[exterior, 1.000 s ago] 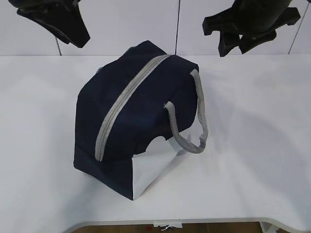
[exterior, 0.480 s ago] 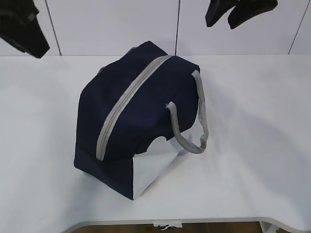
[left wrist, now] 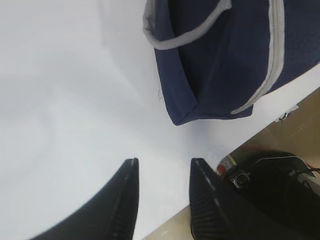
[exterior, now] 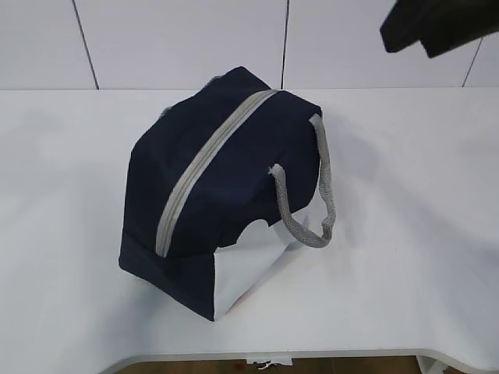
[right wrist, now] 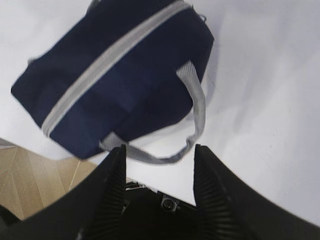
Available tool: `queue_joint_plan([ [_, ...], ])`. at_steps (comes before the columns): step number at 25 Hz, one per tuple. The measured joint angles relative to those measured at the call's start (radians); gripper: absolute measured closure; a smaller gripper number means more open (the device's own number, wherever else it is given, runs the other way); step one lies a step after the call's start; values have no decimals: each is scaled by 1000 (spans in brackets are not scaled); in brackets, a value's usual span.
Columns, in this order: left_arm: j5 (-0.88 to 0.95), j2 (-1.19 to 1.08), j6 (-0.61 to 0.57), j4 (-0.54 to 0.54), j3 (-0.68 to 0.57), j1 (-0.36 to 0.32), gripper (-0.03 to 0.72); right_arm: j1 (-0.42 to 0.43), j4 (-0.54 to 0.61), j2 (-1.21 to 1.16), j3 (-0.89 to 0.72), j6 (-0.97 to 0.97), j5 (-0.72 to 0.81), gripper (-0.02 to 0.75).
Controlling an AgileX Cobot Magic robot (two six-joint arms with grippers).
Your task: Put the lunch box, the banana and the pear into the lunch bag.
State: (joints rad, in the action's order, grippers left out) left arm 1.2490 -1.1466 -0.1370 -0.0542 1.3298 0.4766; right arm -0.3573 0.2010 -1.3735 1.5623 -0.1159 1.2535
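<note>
A: Status on the pack job?

B: Looks done, far as I can judge. Lunch bag (exterior: 222, 187) sits mid-table (exterior: 413, 234), zipper (exterior: 204, 167) run along the whole top, no gap visible. Handles flopped to the sides.

A: Lunch box, banana, pear?

B: None in sight on the table in any view. My guess is they're inside the bag, but w/ the zip closed I can't confirm. If so, nothing left to do.

A: End effectors?

B: Left end effector (left wrist: 162, 200): jaws partly apart, nothing btwn them, hanging over bare table near the front edge, well clear of the bag's corner. Out of shot in the exterior view.

A: Right?

B: Right end effector (right wrist: 160, 190): jaws about halfway apart, empty, up above the bag's handle side, touching nothing. In the exterior view only a dark bit of that arm (exterior: 440, 27) shows at top right.
</note>
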Motion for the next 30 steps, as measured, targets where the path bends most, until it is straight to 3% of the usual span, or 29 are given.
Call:
queue_joint_plan([
  [14, 16, 443, 1, 1, -253, 0, 439, 0, -16, 477, -474, 86, 2, 384],
  [30, -10, 931, 1, -68, -633, 0, 449, 0, -118, 1119, -750, 136, 14, 384],
])
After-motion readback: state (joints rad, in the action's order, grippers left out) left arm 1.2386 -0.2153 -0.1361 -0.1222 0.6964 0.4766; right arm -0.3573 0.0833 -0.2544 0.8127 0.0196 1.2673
